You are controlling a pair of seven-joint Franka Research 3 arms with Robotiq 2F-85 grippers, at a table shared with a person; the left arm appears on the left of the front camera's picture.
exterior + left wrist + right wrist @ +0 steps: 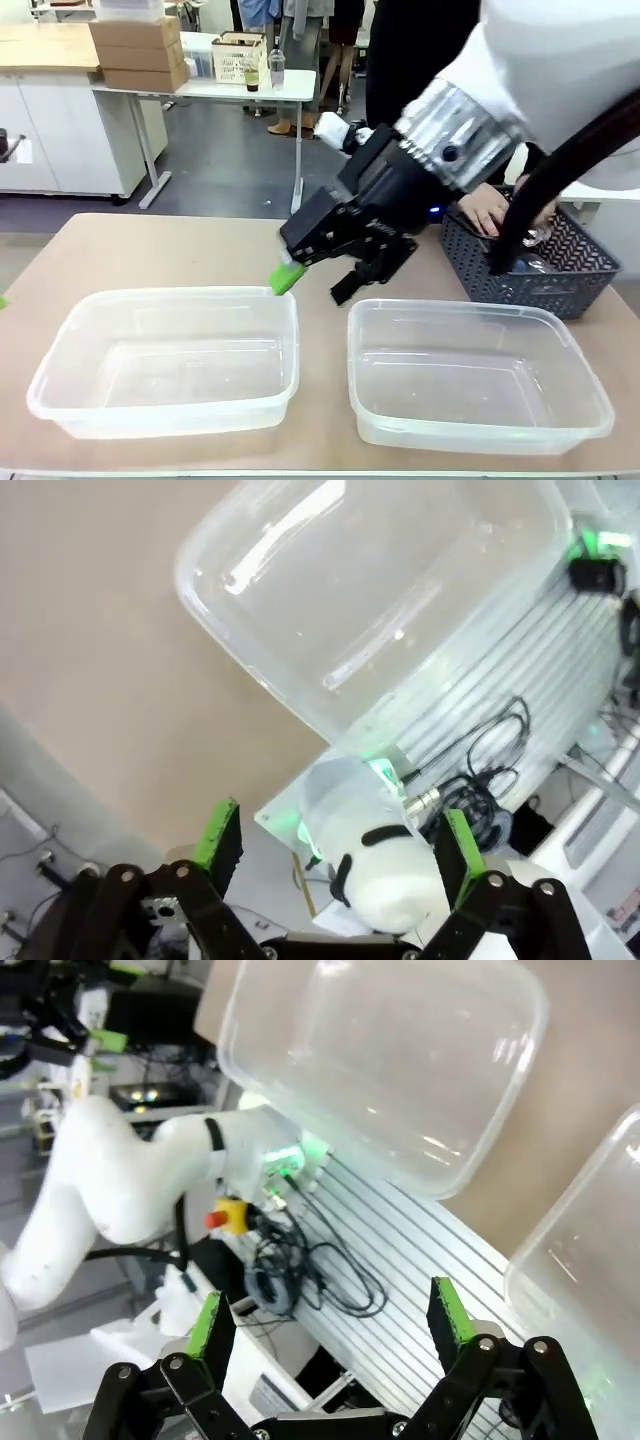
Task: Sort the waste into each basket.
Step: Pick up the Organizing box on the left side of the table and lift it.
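- Front view: tabletop [150,250] carries empty left tub [150,412] and right tub [470,430].
- Dark basket [560,290], right edge, seemingly holds waste [530,263]; person's hand [488,212] reaches in.
- Right tool [315,283], centre, fingers apart, empty; left tool [340,840] likewise.
- Sorting apparently unstarted; next: grasp a first item.

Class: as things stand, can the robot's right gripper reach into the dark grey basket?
Probably not safely: the open right gripper hangs beside the dark grey basket, but a person's hand is reaching into it.
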